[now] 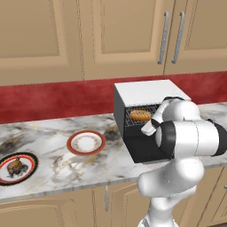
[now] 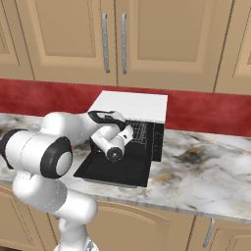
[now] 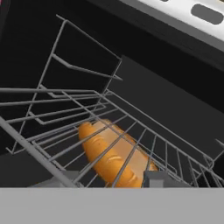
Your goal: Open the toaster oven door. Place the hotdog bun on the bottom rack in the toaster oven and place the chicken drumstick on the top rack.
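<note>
while the gripper (image 3: 109, 180) sits inside the toaster oven (image 1: 148, 91) with its jaws spread wide on either side of the hotdog bun (image 3: 114, 158), the bun lies beneath the wires of the top rack (image 3: 65, 109), so it seems to be at the bottom rack level, though that rack itself is hard to make out. judging by this, the toaster oven door (image 2: 115, 169) is already down flat and the bun is placed and let go. the chicken drumstick (image 1: 14, 166) waits on a dark-rimmed plate (image 1: 30, 172) well to the left, its step undone. the arm hides much of the oven's mouth from both base views.
</note>
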